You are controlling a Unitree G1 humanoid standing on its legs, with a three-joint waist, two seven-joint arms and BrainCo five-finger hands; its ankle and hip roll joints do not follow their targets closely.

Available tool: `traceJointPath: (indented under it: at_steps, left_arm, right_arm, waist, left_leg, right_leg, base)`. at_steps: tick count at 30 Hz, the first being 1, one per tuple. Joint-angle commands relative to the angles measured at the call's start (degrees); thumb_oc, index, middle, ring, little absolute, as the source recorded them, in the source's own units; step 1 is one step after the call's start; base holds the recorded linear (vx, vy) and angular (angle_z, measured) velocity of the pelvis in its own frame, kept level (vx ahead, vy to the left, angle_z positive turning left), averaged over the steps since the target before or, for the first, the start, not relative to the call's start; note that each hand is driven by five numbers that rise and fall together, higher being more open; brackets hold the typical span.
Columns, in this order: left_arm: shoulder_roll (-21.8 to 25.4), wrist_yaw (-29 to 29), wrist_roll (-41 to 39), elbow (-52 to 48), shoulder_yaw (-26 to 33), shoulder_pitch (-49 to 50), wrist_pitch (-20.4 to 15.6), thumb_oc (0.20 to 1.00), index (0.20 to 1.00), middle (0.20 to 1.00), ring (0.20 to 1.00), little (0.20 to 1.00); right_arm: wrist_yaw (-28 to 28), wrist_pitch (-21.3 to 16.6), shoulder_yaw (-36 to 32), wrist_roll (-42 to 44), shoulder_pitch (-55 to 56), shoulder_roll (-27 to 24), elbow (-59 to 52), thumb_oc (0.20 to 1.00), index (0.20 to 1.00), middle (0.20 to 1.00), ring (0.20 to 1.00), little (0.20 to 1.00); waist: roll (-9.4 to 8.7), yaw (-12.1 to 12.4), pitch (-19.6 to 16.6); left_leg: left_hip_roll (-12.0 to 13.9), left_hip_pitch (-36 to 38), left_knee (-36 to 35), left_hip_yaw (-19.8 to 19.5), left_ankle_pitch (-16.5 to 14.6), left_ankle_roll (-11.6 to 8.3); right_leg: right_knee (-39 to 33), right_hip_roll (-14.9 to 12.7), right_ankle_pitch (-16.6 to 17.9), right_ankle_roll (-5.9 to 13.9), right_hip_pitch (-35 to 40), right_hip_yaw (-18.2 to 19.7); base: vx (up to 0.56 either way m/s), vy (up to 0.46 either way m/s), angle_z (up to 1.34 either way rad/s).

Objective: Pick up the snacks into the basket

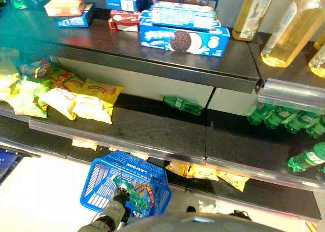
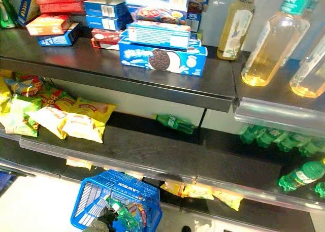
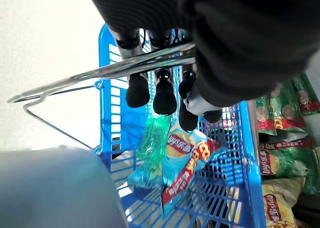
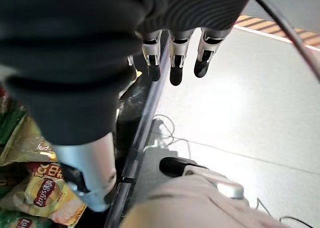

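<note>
Basket (image 1: 96,184): a blue wire basket is seen at the lower left of the left eye view, hanging below the shelves over the pale floor (image 1: 35,196).
Basket handle (image 3: 100,73): a metal wire handle is seen across the left wrist view, with the fingers hooked over it.
Left hand (image 3: 165,91): its fingers are curled round the basket handle; in the left eye view it is seen at the basket's near rim.
Snacks in basket: a blue chip bag (image 3: 187,158) and a green bottle (image 3: 150,148) are seen lying inside, touching each other.
Snacks on shelf: yellow snack bags (image 1: 94,100) are piled at the left of the middle shelf (image 1: 152,128).
Right hand (image 4: 172,58): its fingers are held straight and relaxed, nothing gripped, above the floor beside the lower shelf edge.
Top shelf: a blue cookie box (image 1: 183,39) is seen at upper centre.
</note>
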Motion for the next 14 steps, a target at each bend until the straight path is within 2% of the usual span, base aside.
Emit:
traceJointPath:
  at_steps: [1,2,3,4,5,7,8,14]
  left_arm:
    - [-0.1,-0.4,-2.2,2.6,1.1,-0.7,0.8,0.200,0.200,0.200,0.200,0.200]
    - [-0.4,-0.5,-3.6,2.9,2.0,-0.2,0.7,0.200,0.200,0.200,0.200,0.200]
    - [-0.6,-0.6,-4.9,2.8,2.8,-0.1,0.7,0.200,0.200,0.200,0.200,0.200]
    - [-0.6,-0.6,-4.9,2.8,2.8,-0.1,0.7,0.200,0.200,0.200,0.200,0.200]
    - [-0.5,-1.7,-6.3,3.0,3.5,0.2,0.5,0.200,0.200,0.200,0.200,0.200]
    - [-0.5,-2.0,-6.9,3.2,3.6,0.1,0.5,0.200,0.200,0.200,0.200,0.200]
    - [-0.8,-2.2,-7.6,3.5,3.9,0.4,0.5,0.200,0.200,0.200,0.200,0.200]
    - [-0.7,-3.0,-10.0,4.5,5.7,1.1,0.4,0.200,0.200,0.200,0.200,0.200]
  right_arm:
    - [-0.3,-0.1,-0.3,-1.1,-2.3,-1.5,2.8,1.000,1.000,1.000,1.000,1.000]
    - [-0.4,0.2,-1.1,-1.0,-1.8,-2.0,3.4,1.000,1.000,1.000,1.000,1.000]
    - [-0.3,0.2,-1.7,-0.8,-1.4,-2.2,3.7,1.000,1.000,1.000,1.000,1.000]
    - [-0.3,0.2,-1.7,-0.8,-1.4,-2.2,3.7,1.000,1.000,1.000,1.000,1.000]
    - [0.0,0.4,-2.5,-0.4,-1.1,-2.4,4.2,1.000,1.000,1.000,1.000,1.000]
    - [0.1,0.5,-2.8,-0.2,-0.8,-2.6,4.3,1.000,1.000,1.000,1.000,1.000]
    - [0.2,0.4,-3.3,0.3,-0.2,-2.6,4.3,1.000,1.000,1.000,1.000,1.000]
    - [1.0,0.7,-2.9,-0.1,0.0,-1.4,4.9,1.000,1.000,1.000,1.000,1.000]
  waist:
    - [-2.02,1.6,3.3]
    - [-2.34,1.3,3.1]
    - [-2.83,0.8,2.9]
    - [-2.80,0.8,2.8]
    - [-2.85,-0.1,1.7]
    - [-2.61,-0.5,1.0]
    - [-1.57,-1.1,0.0]
    - [-1.40,-1.4,-1.7]
  left_leg:
    - [-7.7,-7.3,-2.5,-3.2,7.0,3.12]
    - [-8.1,-6.9,-1.1,-3.7,5.7,3.41]
    - [-9.1,-6.2,2.1,-4.5,2.3,4.01]
    - [-9.1,-6.4,2.2,-4.6,2.4,4.01]
    - [-9.4,-4.0,2.5,-4.1,-0.9,4.70]
    - [-9.1,-2.4,1.6,-3.9,-1.5,4.68]
    - [-8.6,0.0,-3.1,-3.7,-0.3,4.50]
    - [-9.5,1.9,-4.9,-3.3,-1.5,4.92]
  right_leg:
    - [1.9,2.8,-5.3,0.77,4.2,1.0]
    - [2.0,2.3,-4.7,0.81,3.5,0.8]
    - [2.0,1.5,-4.3,0.82,3.2,0.6]
    - [1.9,1.5,-4.2,0.81,3.0,0.6]
    - [2.0,1.0,-3.8,0.79,2.5,0.2]
    - [2.0,0.9,-3.8,0.95,2.2,0.1]
    - [2.1,1.4,-4.0,1.34,2.0,-0.2]
    - [1.1,-0.5,-3.6,2.15,3.9,-1.2]
  base:
    - [-0.23,-0.027,0.23]
    - [-0.19,-0.004,0.32]
    - [-0.12,0.006,0.22]
    - [-0.11,0.037,0.15]
    - [-0.06,0.071,-0.05]
    - [-0.02,0.089,-0.15]
    - [0.05,0.118,-0.06]
    - [0.05,0.099,0.09]
